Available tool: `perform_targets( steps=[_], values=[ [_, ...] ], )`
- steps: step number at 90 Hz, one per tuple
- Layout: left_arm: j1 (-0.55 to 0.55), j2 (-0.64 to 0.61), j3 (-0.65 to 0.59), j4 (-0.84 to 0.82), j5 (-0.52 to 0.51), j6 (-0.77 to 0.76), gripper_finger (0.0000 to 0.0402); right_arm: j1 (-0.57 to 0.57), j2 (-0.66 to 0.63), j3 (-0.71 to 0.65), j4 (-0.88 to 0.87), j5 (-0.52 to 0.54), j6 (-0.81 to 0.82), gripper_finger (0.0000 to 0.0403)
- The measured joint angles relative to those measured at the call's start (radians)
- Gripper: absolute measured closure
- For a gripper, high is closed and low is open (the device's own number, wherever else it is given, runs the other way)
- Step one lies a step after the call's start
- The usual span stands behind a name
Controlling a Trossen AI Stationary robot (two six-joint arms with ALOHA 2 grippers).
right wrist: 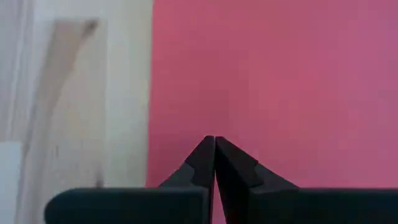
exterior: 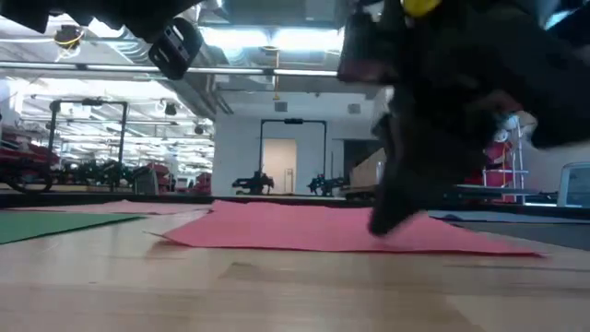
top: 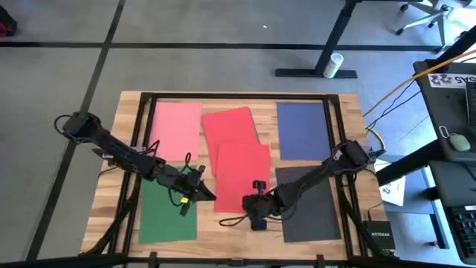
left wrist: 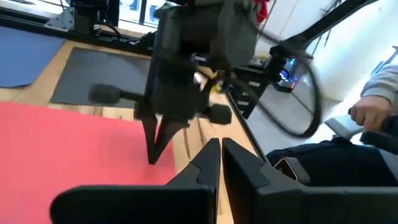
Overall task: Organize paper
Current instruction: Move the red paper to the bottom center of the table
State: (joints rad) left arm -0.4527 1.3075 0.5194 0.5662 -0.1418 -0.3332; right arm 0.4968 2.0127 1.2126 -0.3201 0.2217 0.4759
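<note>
- The wooden worktop (top: 349, 112) carries the paper laid out flat: a pink sheet (top: 177, 130) at the far left, a navy sheet (top: 303, 130) at the far right, a green sheet (top: 165, 216) at the near left and a dark grey sheet (top: 316, 208) at the near right.
- Two red sheets lie in the middle: a tilted far one (top: 229, 125), and a near one (top: 245, 175) overlapping its near edge.
- The right pincer (top: 256, 212) points down at the near edge of the near red sheet, its fingers pressed together with the tips at the paper; in the right wrist view the closed tips (right wrist: 213, 152) sit over red paper just beside bare wood.
- Whether the right pincer pinches the sheet or only touches it cannot be told.
- The left pincer (top: 204, 193) hovers over the strip between the green sheet and the near red sheet, fingers (left wrist: 205, 165) shut on nothing, aimed toward the right pincer.
- In the low view the near red sheet (exterior: 304, 231) has its edge slightly lifted off the wood.
- A person's hand (left wrist: 373, 112) and sleeve show beyond the worktop in the left wrist view.
</note>
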Motion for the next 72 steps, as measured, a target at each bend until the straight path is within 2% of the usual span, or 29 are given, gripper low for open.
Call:
perform_targets(
  steps=[10, 27, 33, 43, 54, 66, 72],
  values=[
    [0.000, 0.000, 0.000, -0.016, 0.000, 0.003, 0.0402, 0.020, 0.014, 0.002, 0.053, -0.050, 0.023, 0.0403],
    [0.000, 0.000, 0.000, -0.015, 0.000, 0.015, 0.0402, 0.073, 0.021, 0.000, 0.155, -0.205, 0.061, 0.0403],
    [0.002, 0.000, 0.000, -0.015, 0.000, 0.015, 0.0402, 0.093, 0.021, 0.000, 0.180, -0.221, 0.090, 0.0403],
    [0.002, 0.000, 0.000, -0.017, 0.000, 0.015, 0.0402, 0.121, 0.021, 0.010, 0.207, -0.184, 0.098, 0.0403],
    [0.002, 0.000, 0.000, -0.021, 0.000, 0.003, 0.0402, 0.126, 0.020, 0.087, 0.162, -0.124, 0.065, 0.0403],
    [0.000, 0.000, 0.000, -0.044, 0.000, -0.016, 0.0402, 0.118, 0.019, 0.182, -0.068, 0.022, 0.034, 0.0403],
    [-0.001, 0.000, 0.000, -0.052, 0.000, -0.023, 0.0402, 0.106, 0.019, 0.196, -0.171, 0.053, 0.044, 0.0403]
  ],
)
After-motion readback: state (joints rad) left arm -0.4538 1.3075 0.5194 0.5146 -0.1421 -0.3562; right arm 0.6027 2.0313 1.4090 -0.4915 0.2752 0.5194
